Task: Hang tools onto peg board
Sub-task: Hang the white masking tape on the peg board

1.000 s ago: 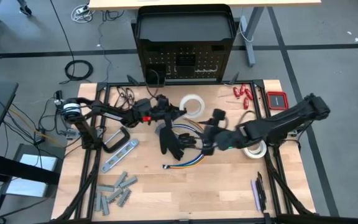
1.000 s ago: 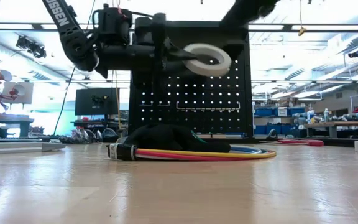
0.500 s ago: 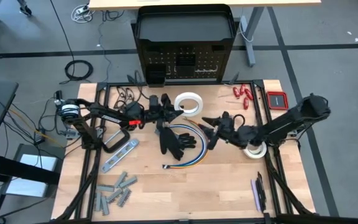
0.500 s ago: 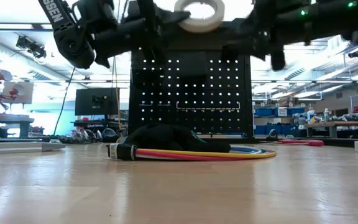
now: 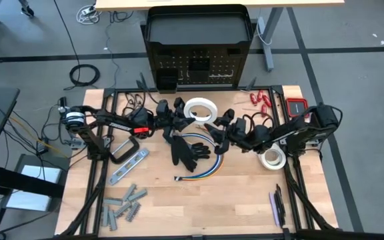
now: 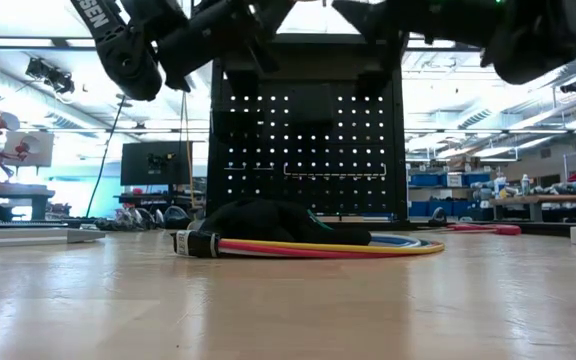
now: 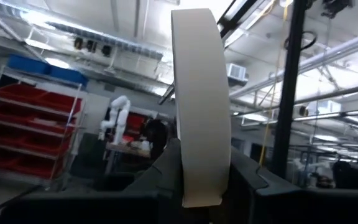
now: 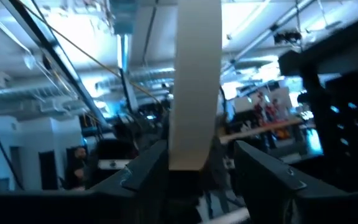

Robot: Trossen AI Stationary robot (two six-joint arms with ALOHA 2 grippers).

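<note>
A white tape roll [image 5: 201, 108] hangs in the air over the table's far middle, in front of the black peg board [image 5: 199, 63]. My left gripper [image 5: 181, 115] reaches in from the left and is shut on it; in its wrist view the roll [image 7: 197, 106] stands edge-on. My right gripper [image 5: 220, 124] comes from the right and is open. Its two fingers stand on either side of the roll's rim [image 8: 194, 81], with a gap showing on one side. In the low view both arms cross the top edge and the roll is out of the picture. My left gripper pinches the roll's band at its lower rim [image 7: 199, 183] between the two fingers [image 7: 164, 167], one on each flat side. The fingers come from the table's left, slanting upward. The roll stands on edge above them, lifted clear of the table.
Black gloves [image 5: 189, 150] lie on a coiled coloured cable [image 6: 328, 246] at the table's middle. A second tape roll [image 5: 272, 158] lies at the right. A black clamp [image 5: 125, 148], flat bar [image 5: 127, 167] and grey metal pieces [image 5: 122, 205] lie at the left, red-handled tools [image 5: 260, 100] at the far right.
My left gripper has risen and tipped upward, carrying the roll up out of the low view. My right gripper has moved a little from just right of the gloves toward the table's far side, turned from pointing down to slanting up, and come to stand around the roll.
</note>
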